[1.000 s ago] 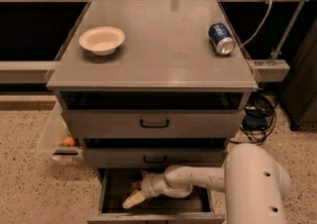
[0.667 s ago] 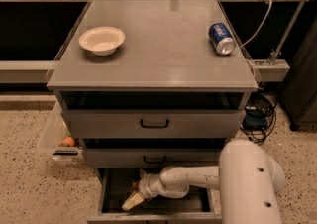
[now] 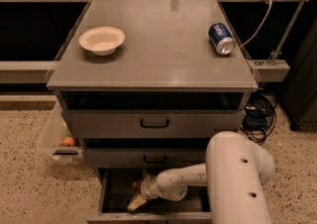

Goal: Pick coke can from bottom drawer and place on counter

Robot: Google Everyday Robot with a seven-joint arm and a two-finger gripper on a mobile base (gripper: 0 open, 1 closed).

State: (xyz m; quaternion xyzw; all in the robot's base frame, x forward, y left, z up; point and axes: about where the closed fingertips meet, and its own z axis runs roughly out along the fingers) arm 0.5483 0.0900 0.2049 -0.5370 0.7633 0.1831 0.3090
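The grey counter tops a cabinet of three drawers. A white robot arm stands below the counter's front right corner, its forearm bent leftward into the bottom drawer, which is pulled out under the front edge. The two wider drawers above it are pushed in. A clear plastic bin sits on the floor below the counter's left edge. A pale bowl sits upright near the back left corner. A blue can lies on its side near the right edge, towards the back. The gripper points down inside the bottom drawer, near its front; it is spread wide. The coke can shows as a bit of red in the same drawer, just behind the gripper, mostly hidden
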